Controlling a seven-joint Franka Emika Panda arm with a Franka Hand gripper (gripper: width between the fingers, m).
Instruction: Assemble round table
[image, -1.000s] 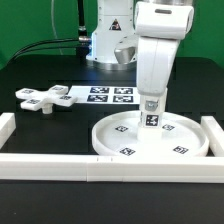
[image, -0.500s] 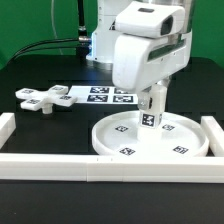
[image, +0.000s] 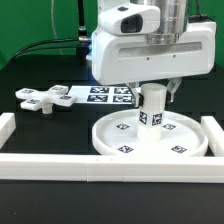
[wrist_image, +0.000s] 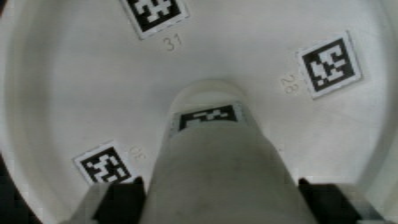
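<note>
Here, gripper: directly above the round disc, pointing straight down, wide hand level.
Fingers: one on each side of the post's upper end and close against it; whether they press it or stand slightly clear cannot be told.
Post: upright between the fingers, its foot on the disc's middle, tags on its side.
Disc: flat on the black table, tags inside its rim, post centred on it.
Cross-shaped piece: well apart from the disc, toward the exterior view's left and farther back.
Marker board: behind the disc, beside the cross-shaped piece.
Border rail: just in front of the disc.
</note>
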